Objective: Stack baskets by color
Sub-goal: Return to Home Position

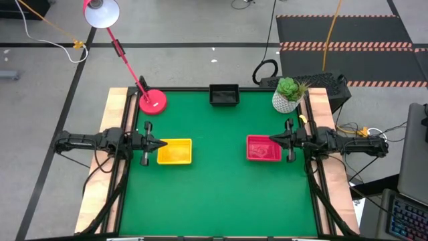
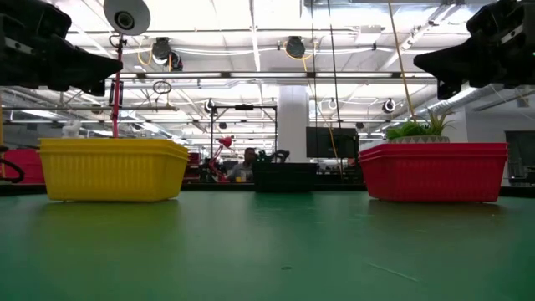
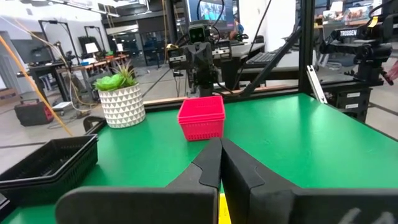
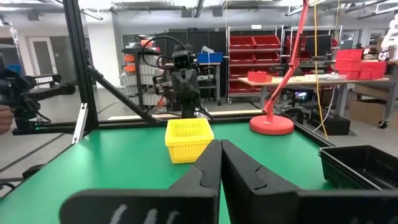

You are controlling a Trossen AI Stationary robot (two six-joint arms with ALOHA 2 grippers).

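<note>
On the green worktop (image 1: 221, 194) a yellow plastic basket with mesh sides (image 1: 174, 151) sits at 9 o'clock from the middle. A red-pink plastic basket with mesh sides (image 1: 263, 148) sits at 3 o'clock. The two are well apart, with bare green between them. A black plastic basket with mesh sides (image 1: 224, 94) sits at 12 o'clock, right by the far edge. I cannot tell how many baskets lie inside each other in any of the three spots. The left gripper (image 1: 162, 143) hangs in the air over the 9 o'clock end of the yellow basket and does not touch it. Its fingers are pressed together with nothing between them. The right gripper (image 1: 273, 139) hangs over the 3 o'clock end of the red-pink basket. Its fingers are pressed together too, and they hold nothing. A white plant pot with a green plant (image 1: 287, 99) stands in the corner at 1 o'clock. The round foot of a red desk lamp (image 1: 152, 102) stands at 11 o'clock.
</note>
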